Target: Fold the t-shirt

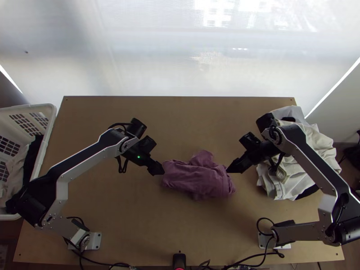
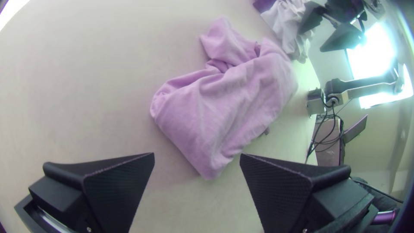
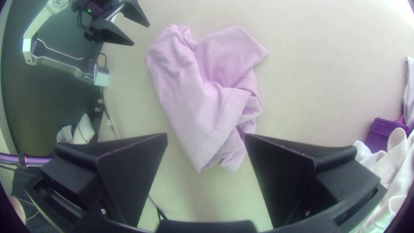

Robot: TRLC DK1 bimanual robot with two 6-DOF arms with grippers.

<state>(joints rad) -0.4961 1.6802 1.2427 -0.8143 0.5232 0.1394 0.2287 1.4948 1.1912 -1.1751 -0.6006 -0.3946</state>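
Lying bunched near the middle of a light wooden table point(image 1: 135, 216): a mauve t-shirt point(image 1: 193, 177) of soft cloth

The t-shirt is gathered into a loose, creased bundle, set between the two grippers. A broad, fairly smooth part is crossed by long wrinkles, and a rumpled flap is pushed out on the side away from the arms' bases. Several layers can be made out in the right wrist view, tucked over one another at one side. Which part of the garment is uppermost cannot be told.

The wide, black, flat-fingered left gripper point(image 1: 157, 169) is held just beside the left end of the bundle. Its fingers are seen well parted in its own wrist view, with nothing gripped. The matching black right gripper point(image 1: 232, 168) is placed by the opposite end, its fingers likewise spread and nothing gripped. Whether the cloth is touched by either one cannot be told.

At the table's right side, a heap of cream and white cloth point(image 1: 284, 180) is piled partly beneath the right arm, and a folded-looking purple cloth point(image 3: 380, 134) is lodged beside it. Beyond the left edge, a white plastic basket with slotted walls point(image 1: 48, 119) is seen, in which pale and black cloths point(image 1: 17, 173) are held. Black cables point(image 1: 101, 263) are strung along the near edge.
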